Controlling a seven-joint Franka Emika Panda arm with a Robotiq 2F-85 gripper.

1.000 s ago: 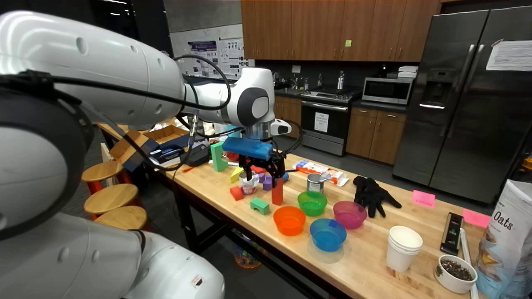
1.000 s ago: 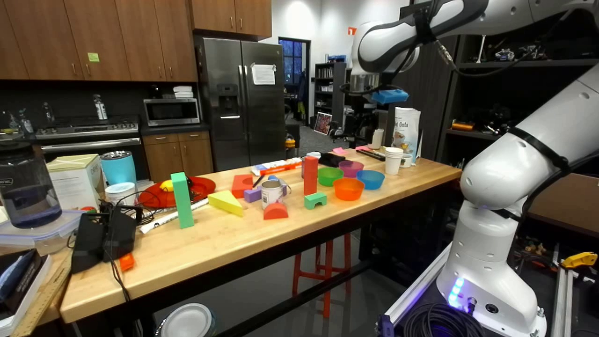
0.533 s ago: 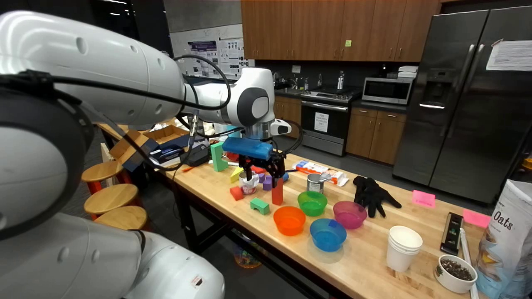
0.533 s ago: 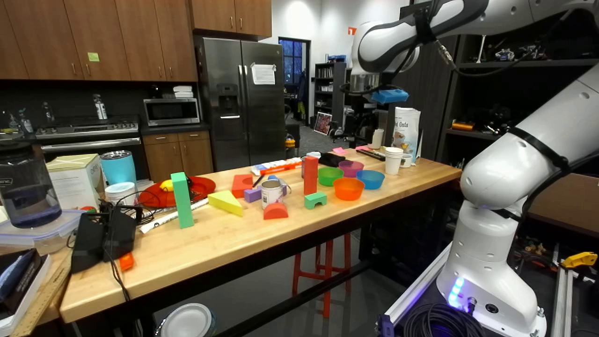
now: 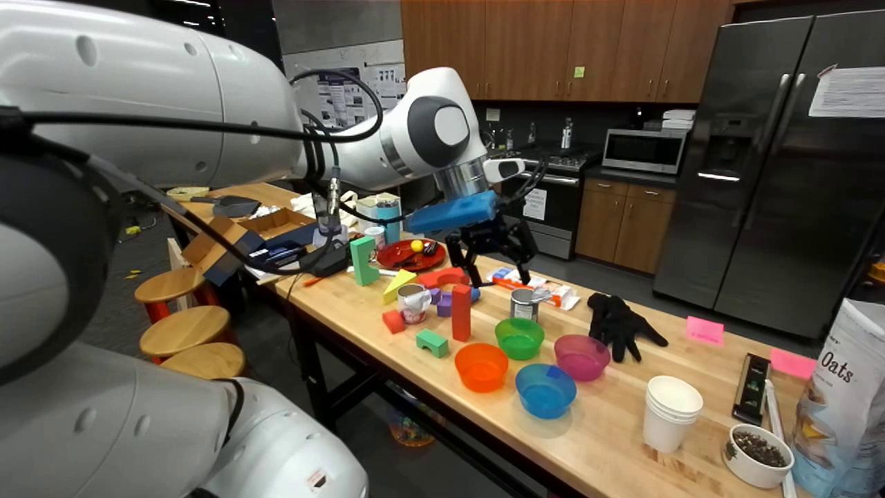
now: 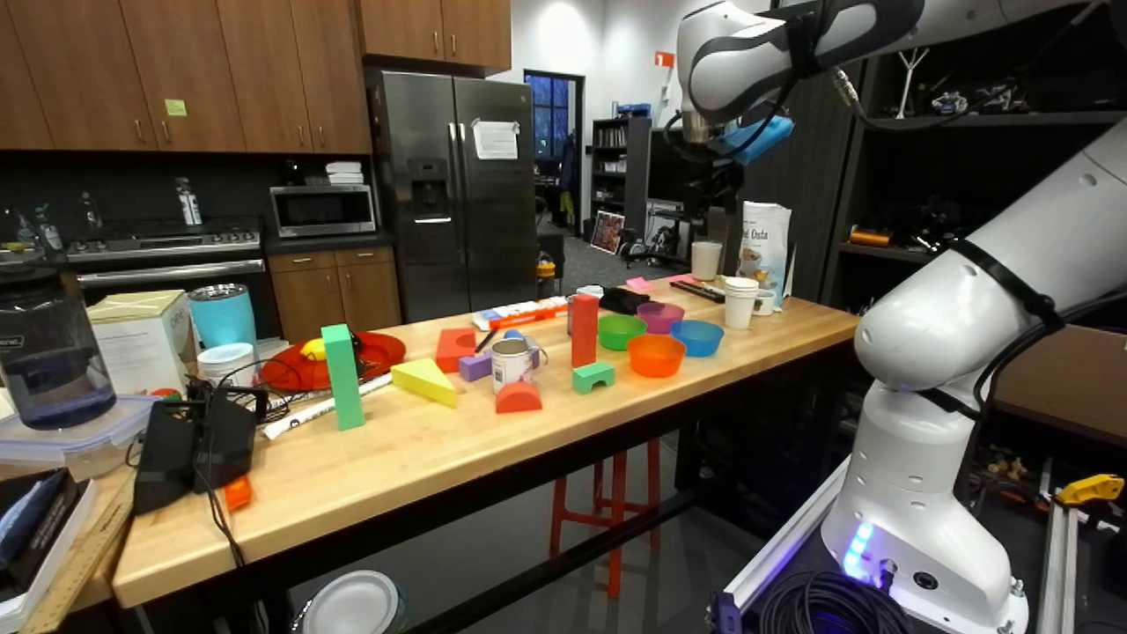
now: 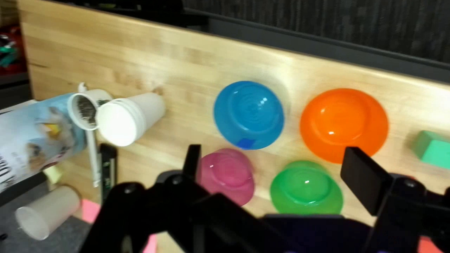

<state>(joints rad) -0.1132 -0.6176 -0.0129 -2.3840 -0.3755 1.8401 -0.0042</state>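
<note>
My gripper (image 5: 502,281) hangs over the wooden table, its jaws spread wide with nothing between them. In the wrist view the black fingers (image 7: 365,179) stand well apart above the bowls. A pink bowl (image 7: 230,172) is partly hidden by the left finger, and a green bowl (image 7: 306,186) shows between the fingers. Beyond them lie a blue bowl (image 7: 249,109), with a small dark blue piece (image 7: 246,143) at its near side, and an orange bowl (image 7: 344,119). A tall red block (image 5: 461,315) and a green arch block (image 5: 432,342) stand beside the bowls.
Stacked white cups (image 5: 669,418), a small bowl of dark bits (image 5: 757,453) and an oats bag (image 5: 833,415) occupy one table end. A black glove (image 5: 622,325) and an open can (image 5: 524,306) sit near the bowls. A yellow wedge (image 6: 424,381) and red plate (image 6: 383,361) are farther along.
Over the last half second the arm has lifted and the gripper has tilted, moving up and toward the right in an exterior view. The jaws stay spread; the table objects have not moved.
</note>
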